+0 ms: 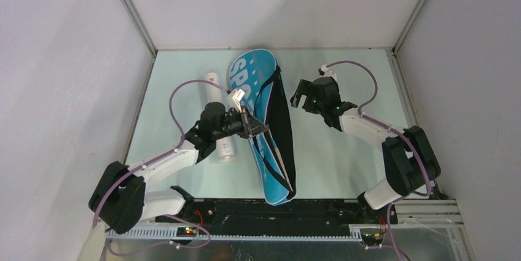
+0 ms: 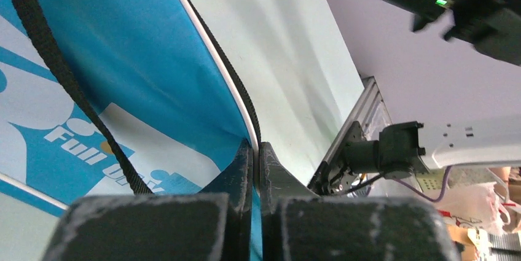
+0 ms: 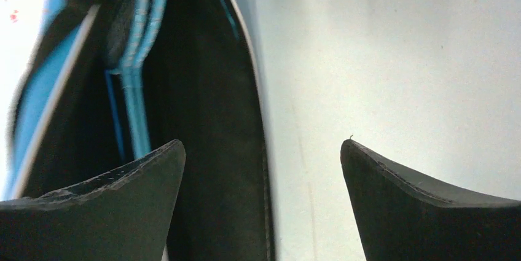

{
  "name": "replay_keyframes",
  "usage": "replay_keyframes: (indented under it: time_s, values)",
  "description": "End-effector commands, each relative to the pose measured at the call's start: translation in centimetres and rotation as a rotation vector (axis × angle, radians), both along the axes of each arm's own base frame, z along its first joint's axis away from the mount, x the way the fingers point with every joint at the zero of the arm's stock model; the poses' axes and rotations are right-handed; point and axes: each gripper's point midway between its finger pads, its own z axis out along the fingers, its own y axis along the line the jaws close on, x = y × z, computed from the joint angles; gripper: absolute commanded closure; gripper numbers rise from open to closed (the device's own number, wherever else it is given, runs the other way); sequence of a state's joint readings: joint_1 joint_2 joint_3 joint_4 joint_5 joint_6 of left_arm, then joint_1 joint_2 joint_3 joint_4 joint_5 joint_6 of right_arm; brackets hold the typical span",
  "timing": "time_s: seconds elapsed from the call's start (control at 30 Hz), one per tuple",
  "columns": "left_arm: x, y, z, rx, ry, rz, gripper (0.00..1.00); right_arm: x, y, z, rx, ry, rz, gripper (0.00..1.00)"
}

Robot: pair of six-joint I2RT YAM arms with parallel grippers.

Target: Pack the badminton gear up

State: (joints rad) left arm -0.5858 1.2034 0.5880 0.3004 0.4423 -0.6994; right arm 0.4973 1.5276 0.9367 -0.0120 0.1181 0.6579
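Note:
The blue "SPORT" bag (image 1: 249, 74) lies lengthwise in the middle of the table, its black opening (image 1: 282, 132) facing right. My left gripper (image 1: 264, 129) is shut on the bag's upper flap edge; in the left wrist view the fingers (image 2: 242, 169) pinch the white-piped blue rim (image 2: 209, 46), with the black strap (image 2: 55, 70) beside them. The long white tube (image 1: 226, 149) lies left of the bag, partly under my left arm. My right gripper (image 1: 299, 100) is open and empty, just right of the bag; it (image 3: 263, 150) hovers over the bag's black edge (image 3: 203, 120). Rackets and shuttlecocks are out of view.
Grey walls enclose the pale green table (image 1: 344, 163) at the left, back and right. A black rail (image 1: 276, 209) with the arm bases runs along the near edge. Bare table surface (image 3: 399, 58) lies to the right of the bag.

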Motion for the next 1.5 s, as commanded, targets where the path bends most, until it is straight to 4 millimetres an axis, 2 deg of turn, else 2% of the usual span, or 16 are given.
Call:
replay_keyframes:
  time_s: [0.0,0.03,0.13,0.17,0.2,0.23,0.4,0.43,0.5,0.63,0.83,1.1,1.27,1.4,1.47]
  values:
    - [-1.0,-0.7,5.2,-0.119,-0.166,-0.087,1.00,1.6,2.4,-1.0,0.088,-0.048,0.132,0.01]
    - [-1.1,-0.7,5.3,-0.122,-0.171,-0.087,1.00,1.5,3.1,-2.1,0.105,-0.022,0.168,0.01]
    - [-1.3,-0.4,5.7,-0.136,-0.182,-0.076,1.00,1.9,4.5,-3.5,0.167,-0.004,0.198,0.01]
    - [-1.3,-0.3,5.8,-0.142,-0.185,-0.073,1.00,1.9,4.6,-4.8,0.168,0.029,0.199,0.01]
    - [-1.5,-0.2,5.9,-0.145,-0.189,-0.071,1.00,2.0,4.8,-5.2,0.177,0.041,0.199,0.02]
    - [-1.5,-0.2,6.0,-0.146,-0.190,-0.070,1.00,1.9,5.0,-6.3,0.179,0.070,0.208,0.03]
    - [-1.8,0.1,6.1,-0.150,-0.200,-0.064,1.00,1.2,6.9,-8.2,0.234,0.132,0.267,0.16]
    - [-1.8,0.2,6.2,-0.151,-0.206,-0.061,1.00,1.2,7.1,-8.1,0.241,0.124,0.278,0.25]
    - [-1.7,0.3,6.3,-0.151,-0.213,-0.055,1.00,1.2,7.8,-7.5,0.260,0.105,0.311,0.35]
    - [-1.9,0.4,6.7,-0.159,-0.233,-0.055,1.00,1.3,8.8,-6.2,0.263,0.062,0.372,0.46]
    - [-2.5,0.8,7.7,-0.182,-0.280,-0.057,1.00,1.3,9.6,-6.2,0.267,0.050,0.411,0.48]
    - [-4.0,2.1,9.5,-0.198,-0.390,-0.058,1.00,1.9,8.5,-7.6,0.204,0.064,0.370,0.44]
    - [-5.8,3.1,11.2,-0.228,-0.522,-0.079,1.00,1.1,8.5,-7.9,0.183,0.077,0.419,0.39]
    - [-5.8,3.9,11.3,-0.223,-0.568,-0.035,1.00,-1.1,10.6,-6.9,0.234,0.079,0.556,0.37]
    - [-5.6,4.1,11.1,-0.212,-0.566,-0.022,1.00,-2.9,12.7,-6.1,0.272,0.068,0.648,0.43]
